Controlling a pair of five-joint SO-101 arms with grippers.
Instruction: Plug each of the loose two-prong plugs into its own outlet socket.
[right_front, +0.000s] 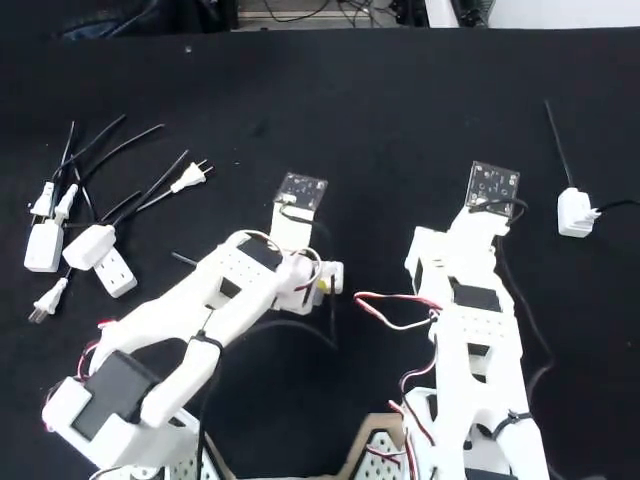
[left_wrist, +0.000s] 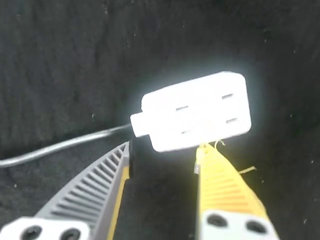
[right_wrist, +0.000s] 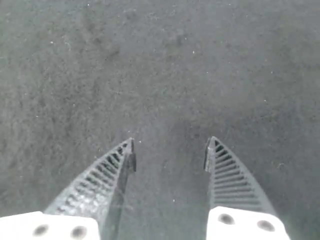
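Jaws of the left gripper (left_wrist: 163, 151) spread open, grasping nothing, tips just short of a white outlet socket (left_wrist: 197, 112) lying on the dark cloth (left_wrist: 60, 60), 4 slots facing the camera, its cord (left_wrist: 65, 145) trailing off beside the grey finger. Likewise released and empty, the right gripper (right_wrist: 171, 142), over bare cloth. In the high view, loose two-prong plugs (right_front: 190, 178) and further white outlet blocks (right_front: 88, 245) bunched well out to the left; 1 more white block (right_front: 574, 212) near the right arm (right_front: 470, 300).

Likely faults from here:
- closing on the socket's near edge and flipping or skating it across the cloth, with the yellow fingertip (left_wrist: 205, 155) so close to its rim;
- dragging it by the cord;
- tangled leads in the cluster pulling neighbours along with any plug lifted.

Hard to judge:
- contact between yellow fingertip and socket, washed out by glare;
- plug count in the cluster, cords overlapping;
- cloth under the left arm (right_front: 200, 320) and right arm, masked by them in the high view.
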